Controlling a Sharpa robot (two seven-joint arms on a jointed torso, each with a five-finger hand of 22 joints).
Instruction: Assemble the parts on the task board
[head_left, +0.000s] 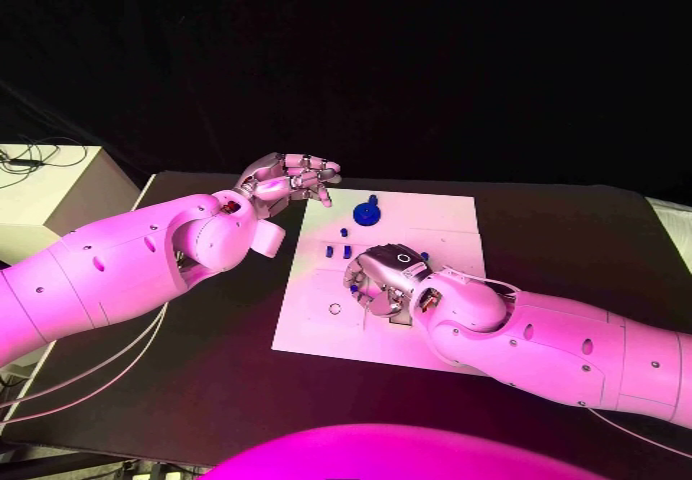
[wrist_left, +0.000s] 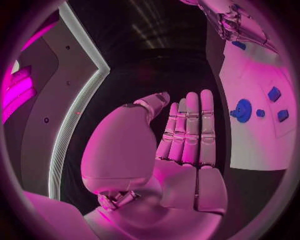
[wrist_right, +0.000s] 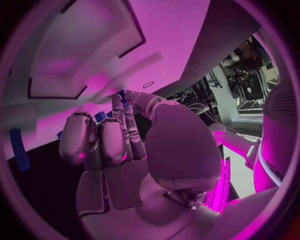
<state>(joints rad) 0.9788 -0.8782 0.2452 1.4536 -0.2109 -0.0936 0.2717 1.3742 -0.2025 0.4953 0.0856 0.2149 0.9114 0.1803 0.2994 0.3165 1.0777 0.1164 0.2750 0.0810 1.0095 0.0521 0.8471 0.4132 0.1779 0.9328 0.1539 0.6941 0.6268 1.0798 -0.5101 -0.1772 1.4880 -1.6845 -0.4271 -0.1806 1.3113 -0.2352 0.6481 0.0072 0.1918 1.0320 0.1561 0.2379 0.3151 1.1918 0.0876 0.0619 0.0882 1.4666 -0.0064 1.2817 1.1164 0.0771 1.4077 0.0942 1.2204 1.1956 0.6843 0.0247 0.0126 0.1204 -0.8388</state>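
Hovering left hand empty, fingers apart — right hand on task board, grip unclear.

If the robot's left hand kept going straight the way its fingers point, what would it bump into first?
Probably nothing soon. The left hand points past the task board, which lies beside it, over the bare black table. Depth is hard to judge, so I can't be sure.

Left arm reaches in, left hand raised, palm open, fingers straight and together, holding nothing. Right arm extends forward, right hand lowered palm-down, fingers curled.
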